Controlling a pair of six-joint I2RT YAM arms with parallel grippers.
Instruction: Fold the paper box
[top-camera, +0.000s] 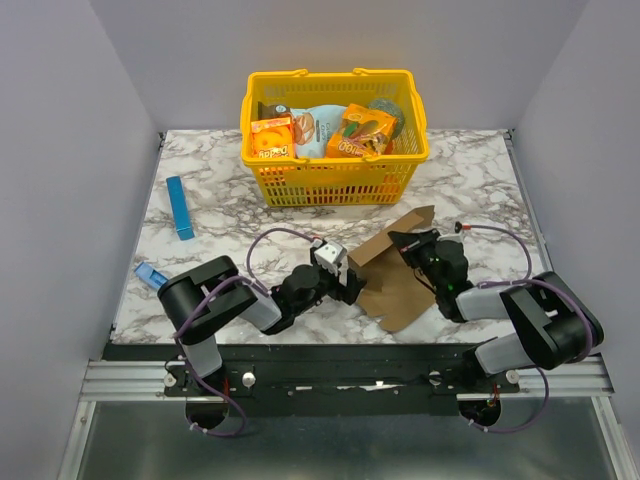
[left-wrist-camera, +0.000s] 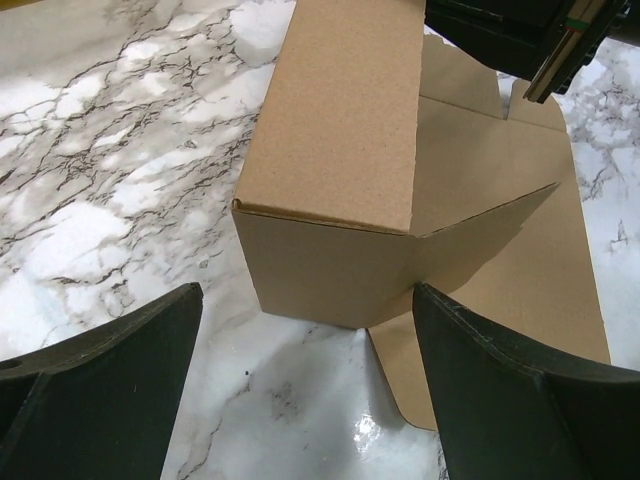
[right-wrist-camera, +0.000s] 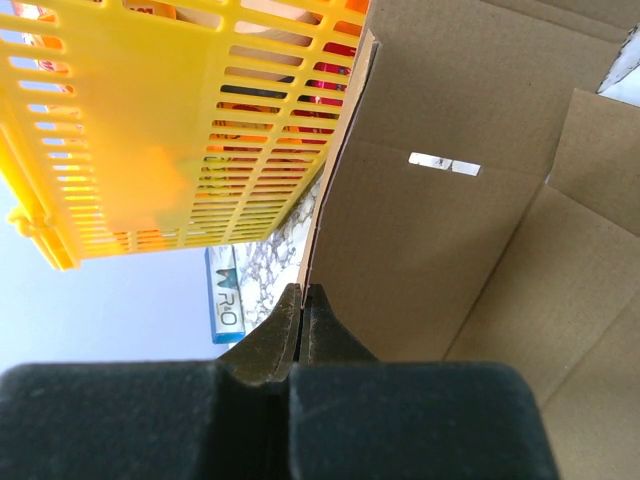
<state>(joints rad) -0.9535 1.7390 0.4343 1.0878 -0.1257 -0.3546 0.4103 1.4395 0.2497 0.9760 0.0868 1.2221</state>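
- Two hands work one box (top-camera: 400, 292), which sits half-formed on the table (top-camera: 470, 180), near the middle and just in front of the basket (top-camera: 330, 182). One wall and an end flap at its corner are up and the other panels lie flat.
- My right hand (right-wrist-camera: 302, 300) is pinched together on the thin edge of a raised flap.
- My left hand (left-wrist-camera: 308, 320) is spread wide, its fingers (left-wrist-camera: 110, 380) to either side of the raised corner. As far as I can see it touches nothing.
- Slip: the right pinch sits on the very edge of the cardboard. I judge that a pull or twist could let the flap spring free and drop the wall.
- Crush: if I close the left hand across the corner off the crease, it could dent the wall instead of folding it.
- Slide: the table looks smooth and the box light, so a one-sided push may shove it along rather than bend it.
- Clash: the two hands are close together over the box, and the basket is near behind the flap. A wide swing could knock either.
- Count: one box, two hands, one basket.
- In the basket: two orange snack boxes (top-camera: 272, 138), plus other packets I can't make out.
- Two slim blue boxes lie well to the left.
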